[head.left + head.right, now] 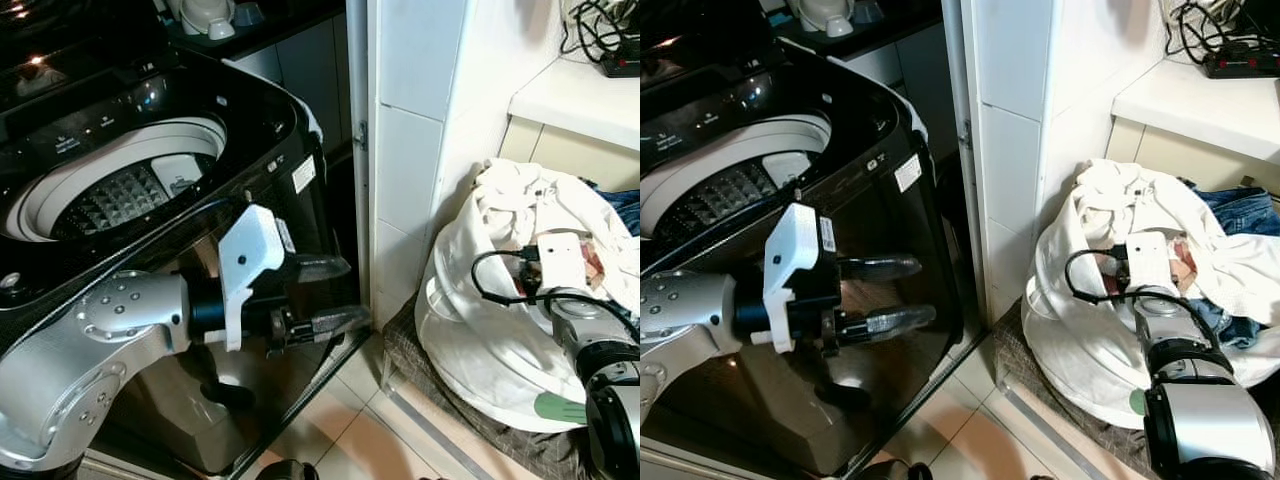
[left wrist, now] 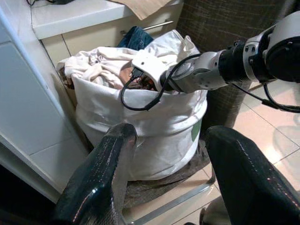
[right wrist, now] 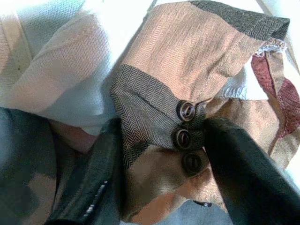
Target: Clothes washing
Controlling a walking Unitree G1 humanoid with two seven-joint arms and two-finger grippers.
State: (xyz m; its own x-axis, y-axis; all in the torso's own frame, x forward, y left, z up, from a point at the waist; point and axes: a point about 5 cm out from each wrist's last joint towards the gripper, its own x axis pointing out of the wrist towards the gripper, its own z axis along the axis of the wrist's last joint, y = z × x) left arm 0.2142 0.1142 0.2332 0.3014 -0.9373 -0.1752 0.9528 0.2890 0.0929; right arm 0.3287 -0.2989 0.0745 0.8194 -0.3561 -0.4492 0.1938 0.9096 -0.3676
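Early stage: our right tool [image 3: 159, 154] straddles a striped buttoned garment [image 3: 187, 70] in the full laundry bag [image 1: 480, 340], not yet clenched; left tool [image 1: 325, 295] released; washer drum [image 1: 110, 190] awaits clothes.

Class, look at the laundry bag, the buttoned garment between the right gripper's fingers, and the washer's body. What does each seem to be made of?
Laundry bag: soft white woven cloth, matte; it sags and creases.
Buttoned garment: herringbone-weave fabric in tan, brown and dark bands, with dark glossy buttons, probably plastic. The right gripper straddles it.
Washer: glossy black panel, plastic or coated metal; it mirrors the left gripper.
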